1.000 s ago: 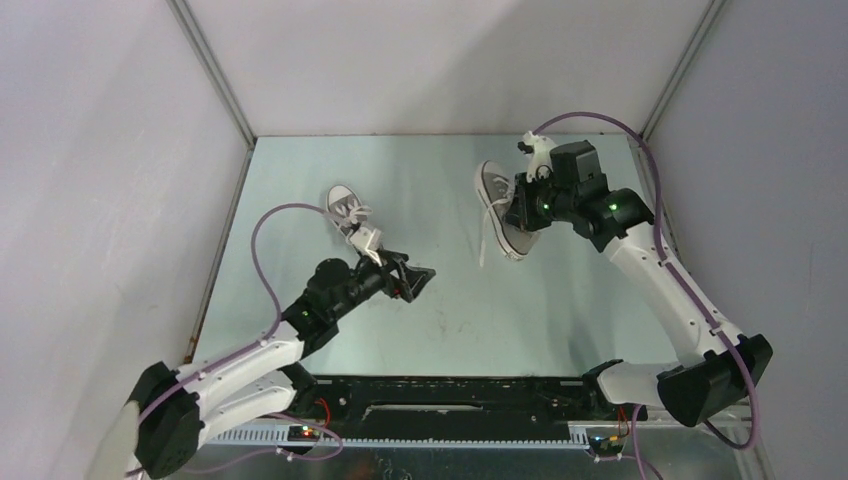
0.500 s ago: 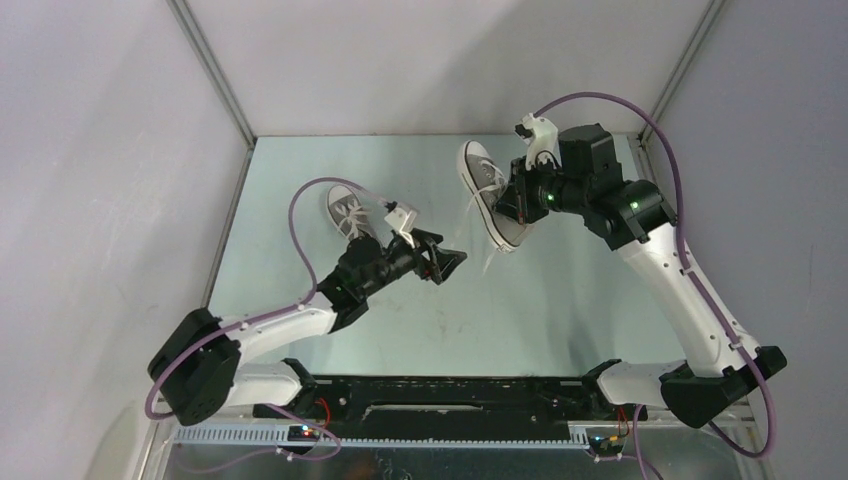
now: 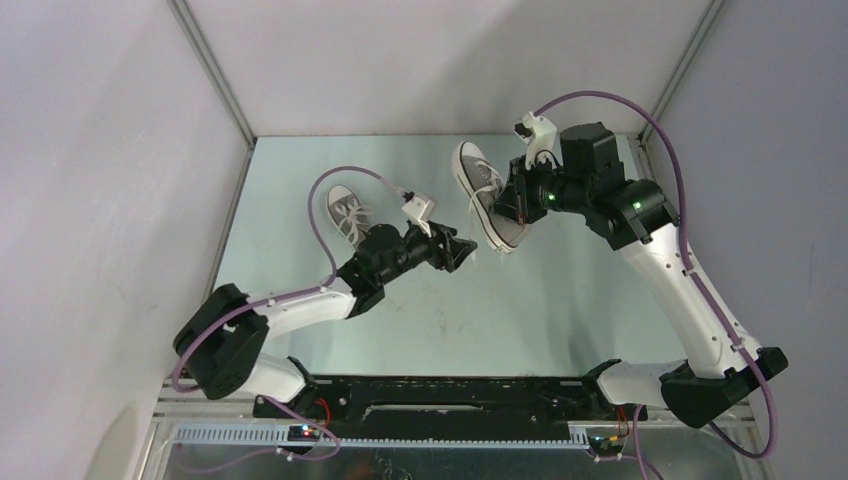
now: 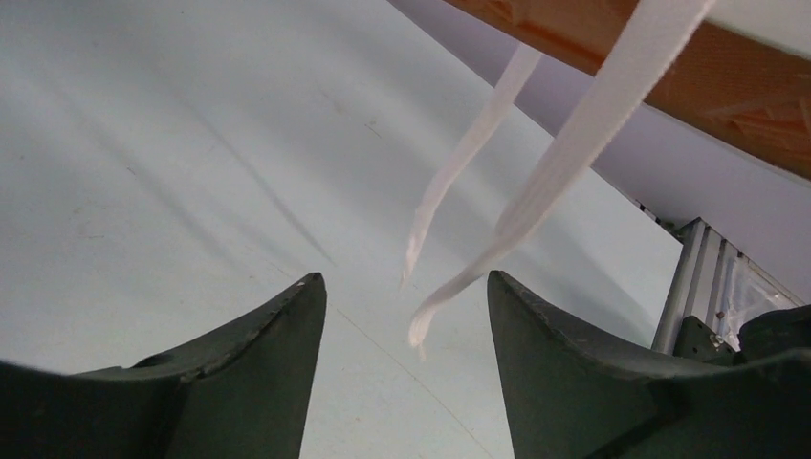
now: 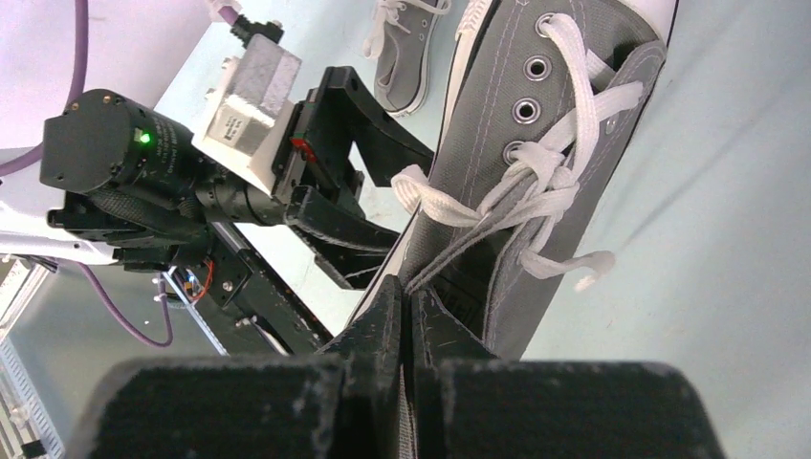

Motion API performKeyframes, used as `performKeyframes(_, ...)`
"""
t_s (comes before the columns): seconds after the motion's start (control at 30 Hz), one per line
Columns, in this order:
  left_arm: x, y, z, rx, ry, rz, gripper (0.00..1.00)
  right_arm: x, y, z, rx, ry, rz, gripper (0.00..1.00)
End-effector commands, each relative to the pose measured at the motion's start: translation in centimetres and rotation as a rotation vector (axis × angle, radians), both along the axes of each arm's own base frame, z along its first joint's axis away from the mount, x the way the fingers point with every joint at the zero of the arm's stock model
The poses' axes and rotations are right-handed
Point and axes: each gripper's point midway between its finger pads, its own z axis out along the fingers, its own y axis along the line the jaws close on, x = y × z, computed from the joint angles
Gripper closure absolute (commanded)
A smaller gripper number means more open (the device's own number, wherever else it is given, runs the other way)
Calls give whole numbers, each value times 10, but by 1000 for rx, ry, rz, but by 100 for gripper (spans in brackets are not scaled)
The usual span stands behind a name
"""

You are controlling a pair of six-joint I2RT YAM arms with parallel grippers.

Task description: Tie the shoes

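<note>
My right gripper [image 3: 512, 203] is shut on the canvas edge of one grey shoe [image 3: 484, 195] and holds it off the table, white toe cap pointing away. In the right wrist view the closed gripper [image 5: 406, 285] pinches that shoe [image 5: 545, 182] beside its white lacing. Two loose lace ends [image 4: 449, 287] hang from it between the tips of my open left gripper [image 4: 404, 277], touching neither finger. The shoe's brown sole [image 4: 669, 57] crosses above them. The left gripper [image 3: 462, 250] sits just below and left of the lifted shoe. The other shoe [image 3: 348, 214] lies on the table behind the left arm.
The pale green table [image 3: 560, 300] is fenced by a metal frame and grey walls on three sides. A purple cable [image 3: 335, 190] loops over the left arm near the second shoe. The black base rail [image 3: 440, 395] runs along the near edge.
The left arm has reached right and forward until its gripper is under the hanging laces, its jaws slightly narrower. The right arm lifted the shoe up and left, then stayed nearly still.
</note>
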Motion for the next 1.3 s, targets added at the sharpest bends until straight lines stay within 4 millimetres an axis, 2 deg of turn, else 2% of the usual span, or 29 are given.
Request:
performKeyframes(0.0, 6, -16, 30, -56, -83, -35, 35, -6, 0, 52, 88, -152, 19, 100)
performKeyframes(0.1, 3, -18, 37, -100, -107, -48, 35, -4, -3, 51, 84, -150, 3, 100)
performKeyframes(0.13, 1, -18, 39, -112, -120, -56, 41, -4, -4, 50, 84, -148, 1, 100)
performKeyframes(0.17, 1, -18, 39, -112, -121, -60, 52, -3, -5, 50, 83, -147, -4, 100)
performKeyframes(0.23, 3, -18, 35, -85, -111, -50, 93, -2, -7, 48, 84, -148, -15, 100)
performKeyframes(0.27, 6, -15, 33, -68, -101, -32, 99, -1, -9, 46, 82, -147, -20, 100)
performKeyframes(0.33, 7, -9, 29, -37, -78, -3, 100, 4, -14, 38, 65, -143, -49, 100)
performKeyframes(0.43, 5, 1, 25, 29, -27, 27, 100, 13, -23, 14, 17, -123, -97, 100)
performKeyframes(0.7, -7, 13, 7, 172, 116, 17, 100, 47, -45, -67, -182, -80, -278, 100)
performKeyframes(0.77, -10, 16, -3, 234, 170, 11, 100, 50, -38, -84, -233, -77, -284, 100)
performKeyframes(0.87, -10, 30, -18, 307, 247, 29, 100, 48, -9, -108, -254, -64, -264, 100)
performKeyframes(1.0, -1, 65, -37, 293, 341, 89, 100, 38, 38, -134, -212, -36, -223, 100)
performKeyframes(1.03, 2, 76, -42, 291, 362, 119, 100, 37, 46, -141, -223, -34, -236, 86)
performKeyframes(1.07, 4, 85, -45, 288, 380, 148, 100, 35, 53, -150, -232, -21, -240, 60)
performKeyframes(1.1, 5, 92, -51, 294, 397, 172, 100, 32, 60, -156, -236, -7, -238, 42)
performKeyframes(1.13, 5, 96, -57, 299, 410, 186, 100, 28, 66, -163, -239, 14, -232, 35)
performKeyframes(1.2, 1, 97, -69, 302, 432, 183, 100, 20, 69, -170, -223, 40, -206, 33)
performKeyframes(1.27, -4, 96, -80, 302, 460, 168, 100, 14, 62, -170, -214, 39, -199, 33)
